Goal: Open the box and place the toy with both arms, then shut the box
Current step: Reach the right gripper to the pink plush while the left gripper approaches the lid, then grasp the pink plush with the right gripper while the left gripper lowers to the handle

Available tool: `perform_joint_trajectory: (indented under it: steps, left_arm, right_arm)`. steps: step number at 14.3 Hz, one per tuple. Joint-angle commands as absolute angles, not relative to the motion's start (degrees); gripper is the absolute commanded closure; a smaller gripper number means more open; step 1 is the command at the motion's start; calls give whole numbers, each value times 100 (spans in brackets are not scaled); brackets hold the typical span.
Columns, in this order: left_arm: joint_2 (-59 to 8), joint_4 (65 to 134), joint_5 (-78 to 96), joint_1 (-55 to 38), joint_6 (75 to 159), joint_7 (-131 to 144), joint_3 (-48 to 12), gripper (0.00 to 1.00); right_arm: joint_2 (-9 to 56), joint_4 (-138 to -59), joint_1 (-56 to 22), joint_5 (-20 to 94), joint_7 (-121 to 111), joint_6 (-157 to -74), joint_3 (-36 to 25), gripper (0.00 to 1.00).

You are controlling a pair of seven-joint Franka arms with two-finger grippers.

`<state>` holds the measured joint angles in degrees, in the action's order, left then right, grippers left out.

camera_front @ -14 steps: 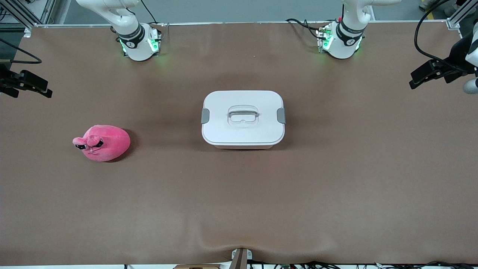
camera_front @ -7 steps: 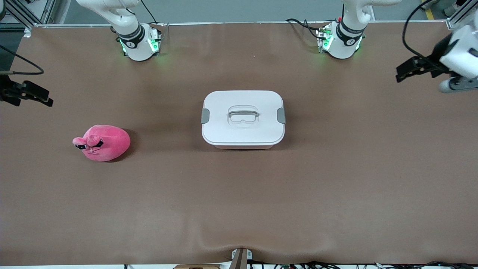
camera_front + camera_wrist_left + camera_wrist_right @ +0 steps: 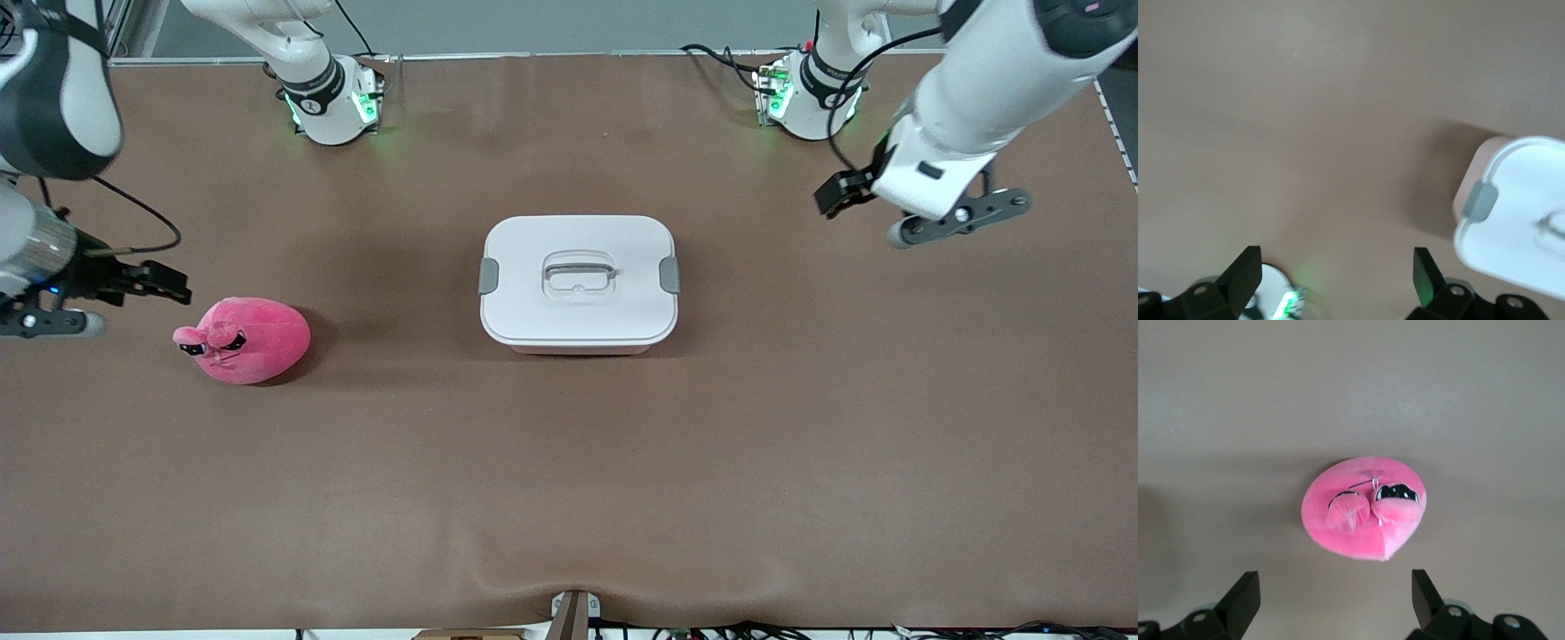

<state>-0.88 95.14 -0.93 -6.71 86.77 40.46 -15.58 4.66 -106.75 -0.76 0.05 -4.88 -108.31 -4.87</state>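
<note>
The box [image 3: 578, 280] stands shut in the middle of the table, with its white lid on and a grey latch [image 3: 669, 275] at each end. The left wrist view shows one end of it [image 3: 1518, 220] with a latch [image 3: 1479, 200]. The pink plush toy [image 3: 244, 340] lies toward the right arm's end of the table and fills the middle of the right wrist view [image 3: 1365, 507]. My right gripper [image 3: 173, 289] is open and empty, over the table just beside the toy [image 3: 1335, 592]. My left gripper [image 3: 831, 194] is open and empty, over the table between the box and the left arm's end [image 3: 1336, 270].
The two arm bases [image 3: 333, 102] [image 3: 809, 98] with green lights stand along the table's edge farthest from the front camera. The left arm's base also shows in the left wrist view [image 3: 1275, 300]. The brown table mat [image 3: 569, 480] is bare around the box and toy.
Both arms have swung in from the table's ends. The right gripper has come close to the toy, and the left gripper has come toward the box. The box and toy have not moved.
</note>
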Motion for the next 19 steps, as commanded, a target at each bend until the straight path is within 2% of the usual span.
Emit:
perform_joint_trajectory:
  steps: [1,2,6,8,11,19]
  left_arm:
    - [0,10176,-79,-642,9515,5216,-2011,6]
    - [-44,10343,-79,-650,9806,5708,-2169,10]
    - [-403,10538,-88,-668,10554,7387,-2794,11]
    - [-597,10538,-123,-703,10844,8170,-3031,11]
    - [-799,10486,-167,-896,11091,8945,-3085,10]
    - [-826,10459,-167,-940,11118,9922,-3085,10]
  right_arm:
    - [596,-10987,-26,-61,-562,-11319,-457,0]
    - [711,-10925,-9,-70,-641,-11433,-457,0]
    - [1072,-10960,-18,-70,-835,-11812,-457,0]
    - [1169,-10951,-44,-70,-835,-11865,-457,5]
    - [1248,-10977,-35,-62,-835,-11804,-448,14]
    - [1345,-11171,-26,-62,-835,-11892,-457,39]
